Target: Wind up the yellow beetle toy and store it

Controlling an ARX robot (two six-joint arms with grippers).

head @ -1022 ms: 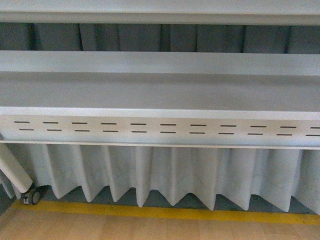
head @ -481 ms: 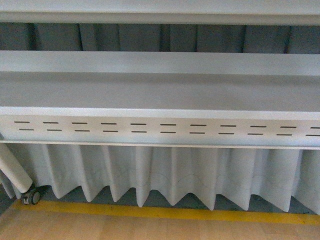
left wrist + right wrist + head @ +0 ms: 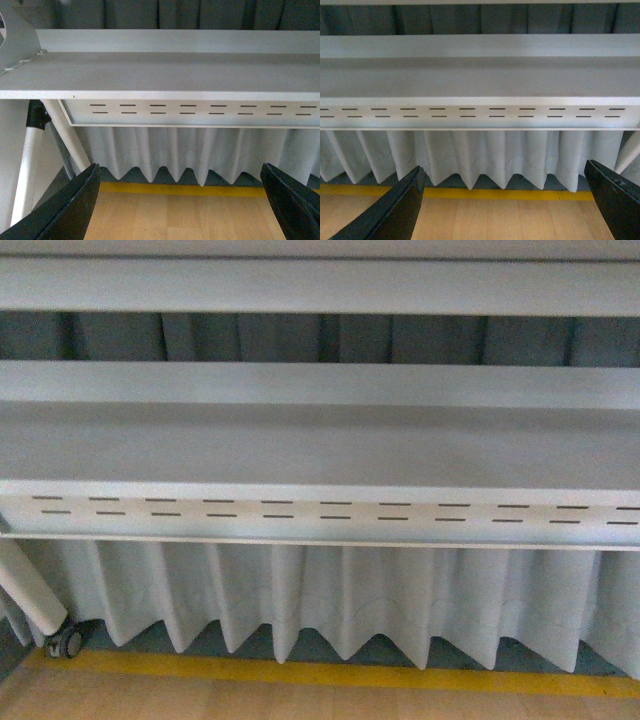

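Front view, largest first: a long pale grey shelf unit (image 3: 320,445) fills the upper two thirds of the frame. A slotted front panel (image 3: 320,512) runs across the middle. Below it hangs a pleated white curtain (image 3: 330,595), then a yellow floor stripe (image 3: 320,675) and a strip of wooden floor (image 3: 300,705) along the bottom edge. A white leg (image 3: 25,590) with a small caster (image 3: 68,642) sits at the lower left.

Compared with half a second ago, the whole shelf sits a little lower in the frame and more of the top rail shows. I judge that my camera has lifted or tilted upward. Nothing else has changed, so I read this as repositioning, with winding not yet begun.

The yellow beetle toy is not visible in any view, and I cannot say where it is.

The front view shows neither arm; the wrist views do. In the left wrist view the left gripper (image 3: 179,172) is spread wide with nothing between its dark fingers (image 3: 75,205). That view alone shows the shelf's end, with a slanted leg (image 3: 65,145) and a black bracket (image 3: 37,114). In the right wrist view the right gripper (image 3: 504,169) is likewise spread and empty, facing the slotted panel squarely.
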